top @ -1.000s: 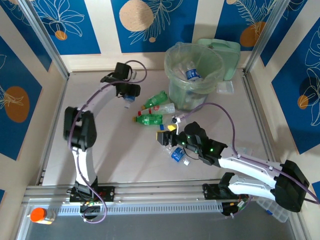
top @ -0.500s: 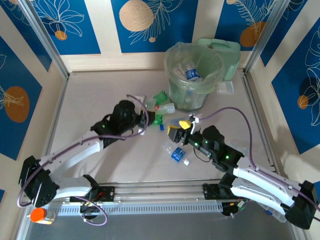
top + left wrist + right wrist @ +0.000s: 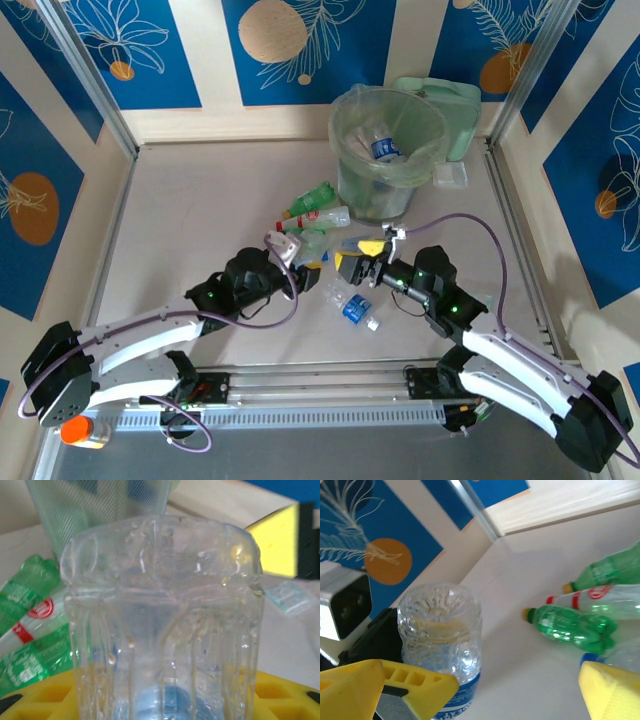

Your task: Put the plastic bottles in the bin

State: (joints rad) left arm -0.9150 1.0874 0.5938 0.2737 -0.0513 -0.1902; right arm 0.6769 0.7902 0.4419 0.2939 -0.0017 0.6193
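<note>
Left wrist: left pincer [image 3: 163, 698] clamped on clear plastic bottle [image 3: 162, 605]; right pincer [image 3: 358, 256] apart, empty. Suggest passing bottle to it, releasing above bin [image 3: 372, 195].

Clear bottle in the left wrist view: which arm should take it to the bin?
Right, probably. The left claw grips the clear bottle, while the right claw stands open and empty beside it, and nearer the bin.

The overhead view looks down from behind the arms over the whole surface [image 3: 200, 190]. The left hand [image 3: 295, 250] camera sits close to a clear bottle [image 3: 160, 610] (green bottles [image 3: 25, 630] to that hand's left); the right hand [image 3: 358, 255] camera, low, faces both too.
</note>
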